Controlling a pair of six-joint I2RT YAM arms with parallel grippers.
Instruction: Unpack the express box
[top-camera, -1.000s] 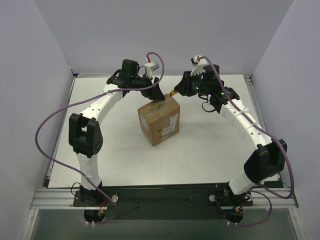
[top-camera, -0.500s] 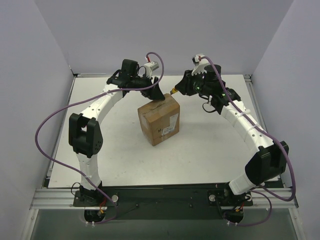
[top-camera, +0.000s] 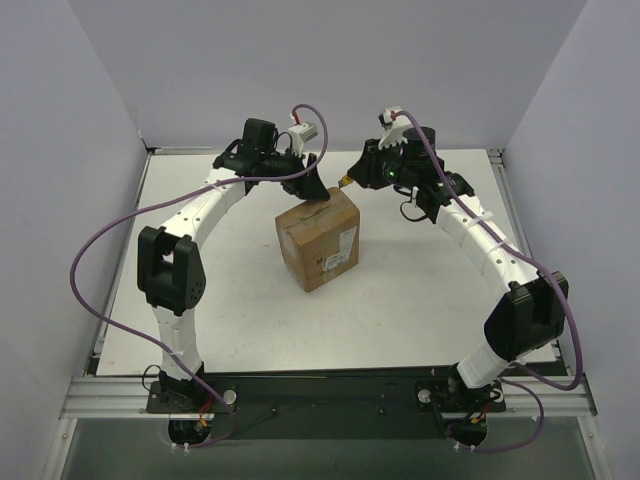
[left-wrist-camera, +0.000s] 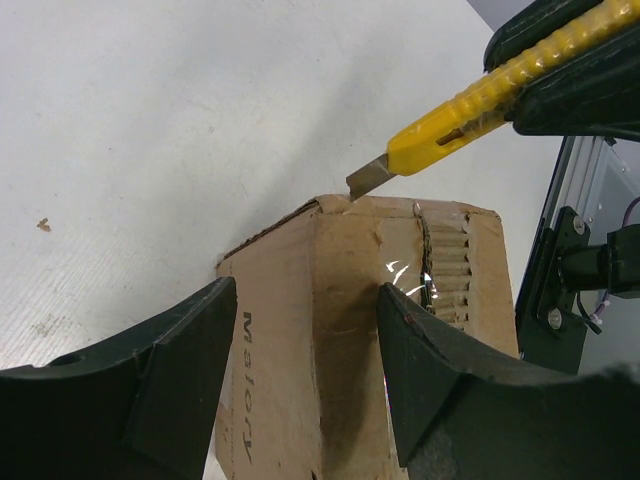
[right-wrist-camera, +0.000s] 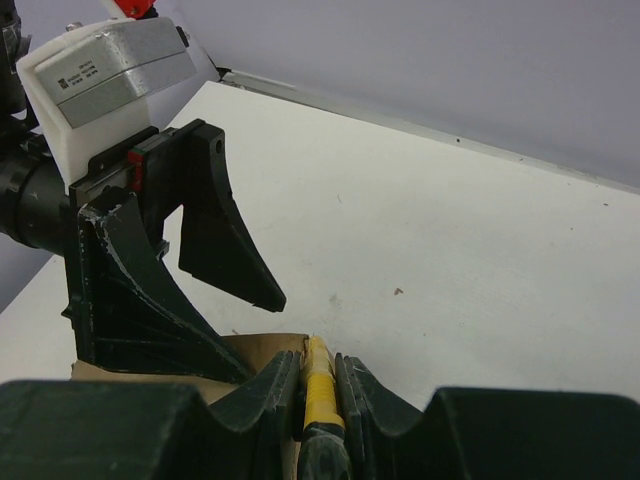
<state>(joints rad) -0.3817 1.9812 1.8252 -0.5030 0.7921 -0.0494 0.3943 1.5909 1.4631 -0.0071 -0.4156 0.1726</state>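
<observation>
The express box (top-camera: 318, 238), a brown carton with a white label on its right side, stands mid-table. My left gripper (top-camera: 316, 190) is open, its fingers (left-wrist-camera: 170, 370) straddling the box's far top corner (left-wrist-camera: 330, 320). My right gripper (top-camera: 355, 178) is shut on a yellow-and-black utility knife (left-wrist-camera: 470, 110). The knife's blade tip (left-wrist-camera: 365, 180) touches the box's far top edge. In the right wrist view the knife (right-wrist-camera: 318, 385) sits between my fingers, above the box's edge (right-wrist-camera: 265, 345).
The white table (top-camera: 420, 290) is bordered by grey walls at the back and sides. A metal rail (top-camera: 320, 390) runs along the near edge by the arm bases. Clear tape (left-wrist-camera: 440, 260) lies on the box top.
My right arm has shifted slightly left and back, with the knife tip staying at the box's far top edge. The left arm and the box have not moved.
</observation>
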